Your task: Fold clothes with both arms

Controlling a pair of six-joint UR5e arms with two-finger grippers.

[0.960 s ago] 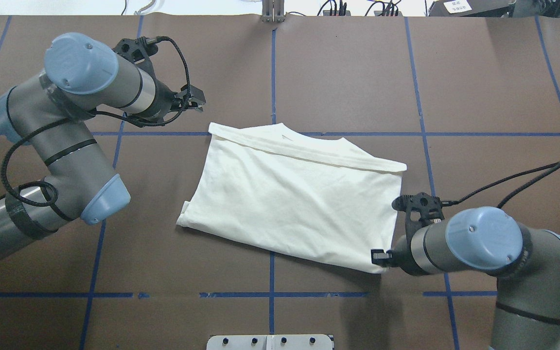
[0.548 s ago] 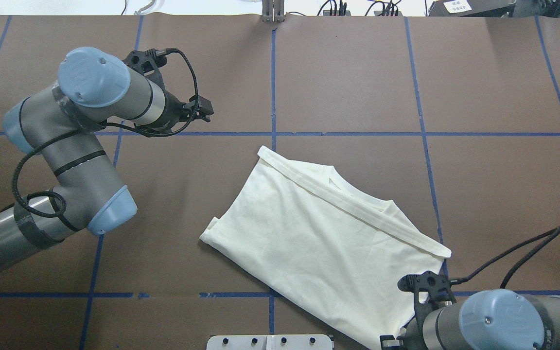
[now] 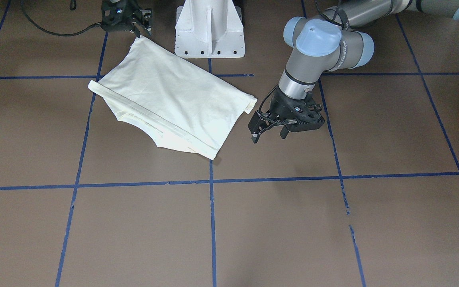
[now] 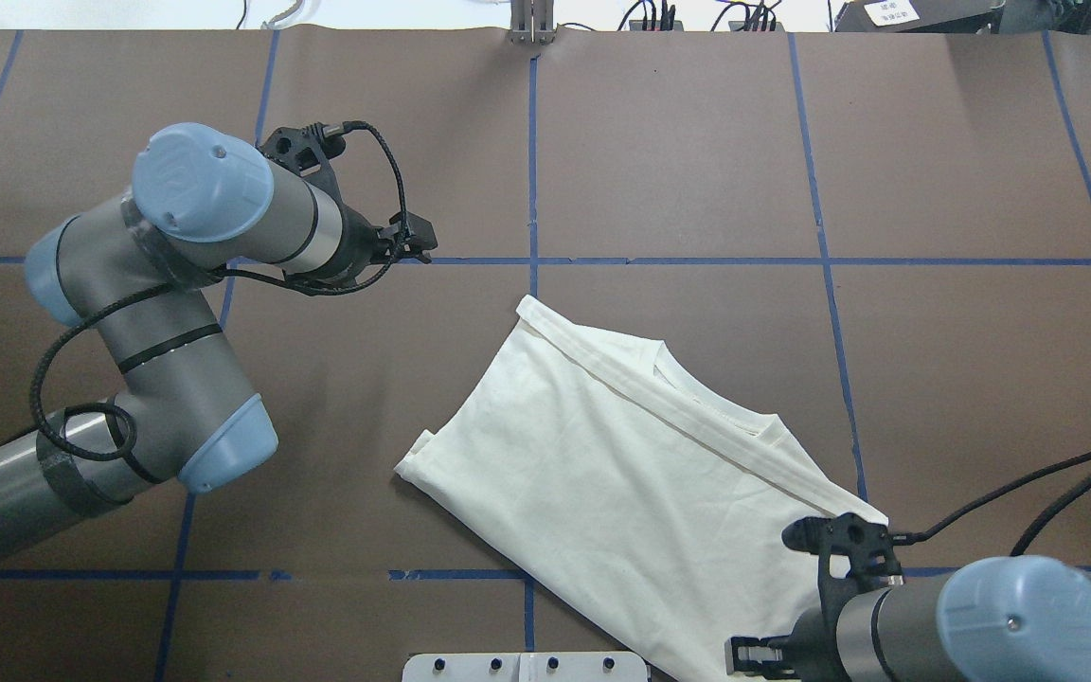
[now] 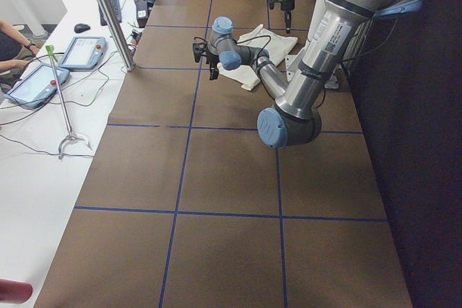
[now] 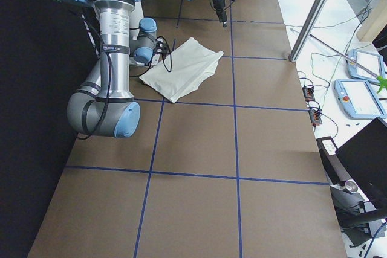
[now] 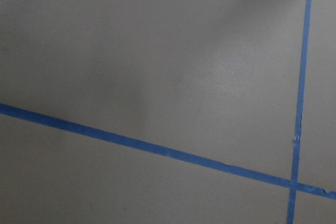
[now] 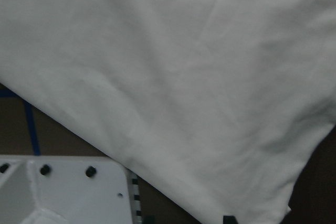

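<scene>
Overhead: behind robot, looking down on brown blue-taped bench (image 4: pixel 678 142). Front: opposite side, facing robot. Two end views: along bench, distant. Wrist cameras: close, downward. Exterior views share folded cream cloth shirt (image 4: pixel 621 474).

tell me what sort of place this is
Probably a robotics lab bench: a left arm and right arm stand over a T-shirt on a brown table gridded with blue tape, and teach pendants lie on a white side bench.
</scene>
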